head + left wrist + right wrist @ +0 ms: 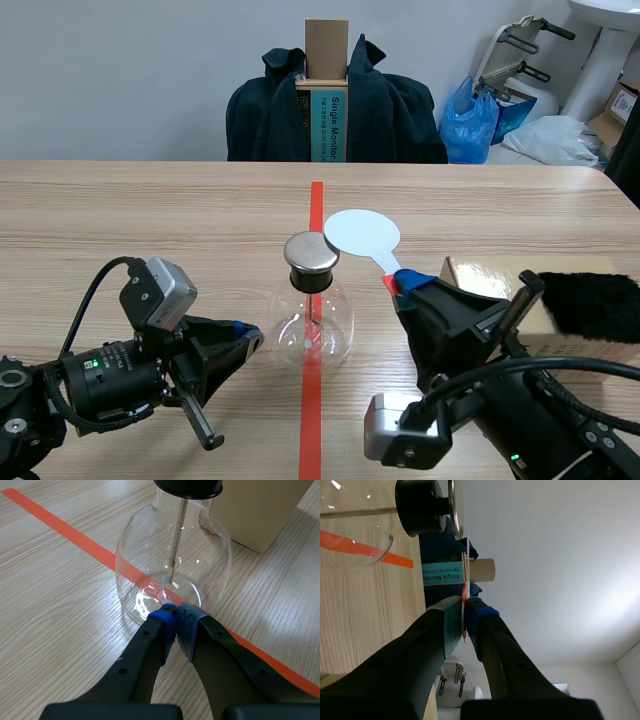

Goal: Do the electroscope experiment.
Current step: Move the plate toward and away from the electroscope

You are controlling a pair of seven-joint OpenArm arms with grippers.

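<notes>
A clear glass electroscope flask (312, 325) with a round metal cap (311, 253) stands on the red tape line. Its black stopper (188, 486) holds a thin rod (177, 535) that hangs inside the flask (172, 565). My left gripper (250, 335) is shut on nothing, tips at the flask's base (175, 612). My right gripper (400, 283) is shut on the red handle of a paddle with a pale round disc (361, 234). The disc sits right beside the cap; contact is unclear. In the right wrist view the paddle (465, 580) shows edge-on between the fingers (464, 607).
A tan cardboard box (480, 275) lies to the right of the flask, with a black furry cloth (595, 305) on it. A chair draped with a dark jacket (335, 105) stands behind the table's far edge.
</notes>
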